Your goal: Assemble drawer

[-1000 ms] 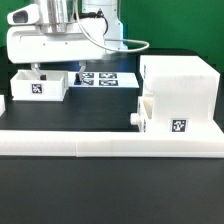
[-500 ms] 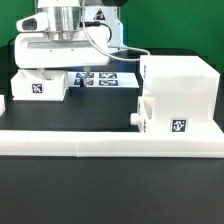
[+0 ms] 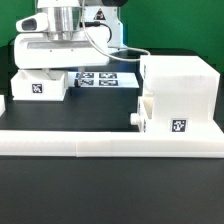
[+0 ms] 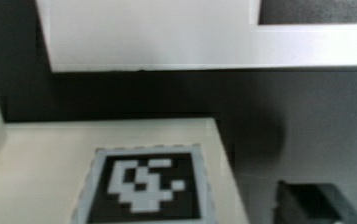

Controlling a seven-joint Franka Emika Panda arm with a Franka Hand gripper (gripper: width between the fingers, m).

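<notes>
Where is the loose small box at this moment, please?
The small box sits at the exterior view's left, below the hand, beside the marker board.

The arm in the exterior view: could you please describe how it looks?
The arm shows a silver-grey cylindrical wrist section above a wide, white, blocky tool with rounded corners. A thin white cable loops from its side toward the exterior view's right. No markings are legible.

The gripper [image 3: 50, 71] has shifted toward the exterior view's right, apparently lowering at the small box [image 3: 40, 87].
</notes>
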